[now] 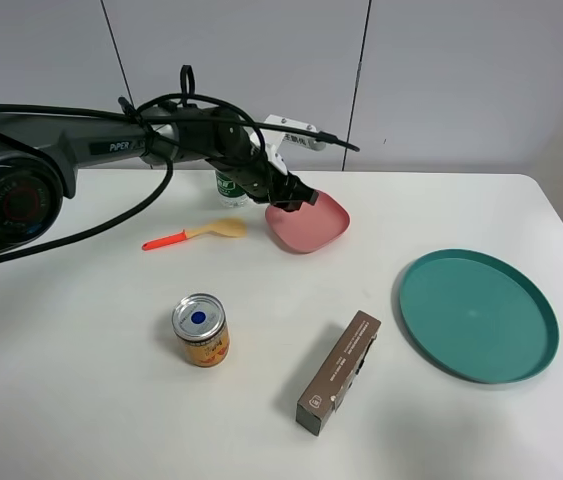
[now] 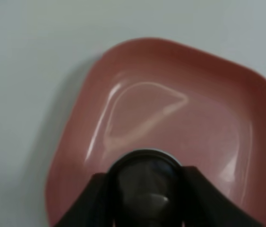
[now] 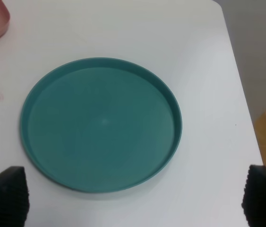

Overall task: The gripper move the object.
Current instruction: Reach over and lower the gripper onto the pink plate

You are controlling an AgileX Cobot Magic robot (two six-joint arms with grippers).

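Note:
My left gripper point(image 1: 296, 197) is the black jawed end of the black arm reaching in from the left. It hovers over the far-left part of a pink square dish point(image 1: 316, 228). In the left wrist view the gripper point(image 2: 144, 196) is shut on the object point(image 2: 144, 179), a tiny dark cup with a pale rim, held just above the dish point(image 2: 180, 94). In the exterior high view the object is hidden by the jaws. My right gripper point(image 3: 135, 196) is open and empty, its fingertips point(image 3: 5, 194) wide apart near the edge of a teal plate point(image 3: 102, 123).
The teal plate point(image 1: 476, 315) lies at the right. An orange-labelled can point(image 1: 201, 330) stands front left, with a brown box point(image 1: 339, 372) beside it. A spoon with an orange handle point(image 1: 196, 233) lies left of the dish. A green-labelled bottle point(image 1: 229, 188) stands behind the arm.

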